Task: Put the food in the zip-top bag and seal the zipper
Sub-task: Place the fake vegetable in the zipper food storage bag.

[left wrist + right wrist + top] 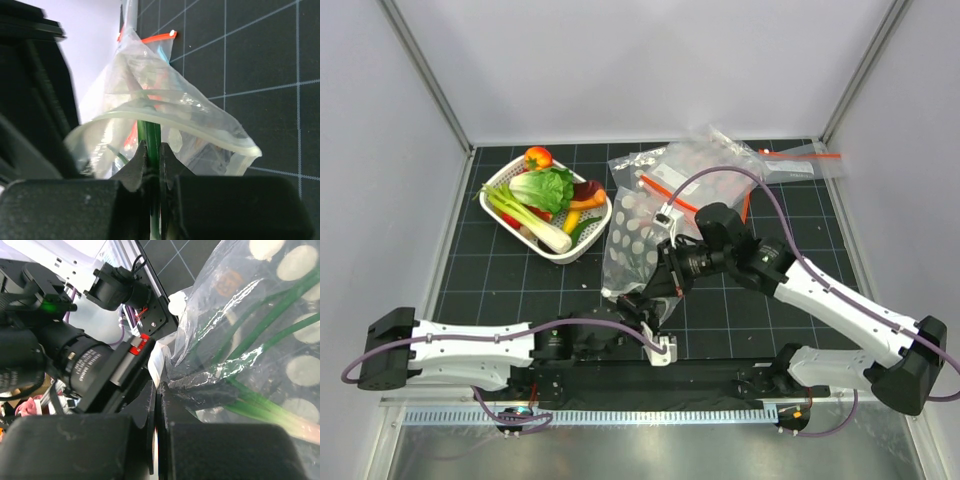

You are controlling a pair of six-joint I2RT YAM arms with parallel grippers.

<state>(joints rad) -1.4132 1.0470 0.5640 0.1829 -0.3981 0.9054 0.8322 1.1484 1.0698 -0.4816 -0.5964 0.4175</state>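
Presently the zip-top bag (pixel 632 235) is lifted between both grippers. The left gripper (pixel 152 151) is clamped on the green onion stalks sticking out of its mouth, and the right gripper (pixel 157 388) is pinched onto its plastic just beyond. The lettuce (pixel 545 188) lies in a white basket (pixel 588 238) well left of them, on a black gridded mat (pixel 500 280) between white walls.
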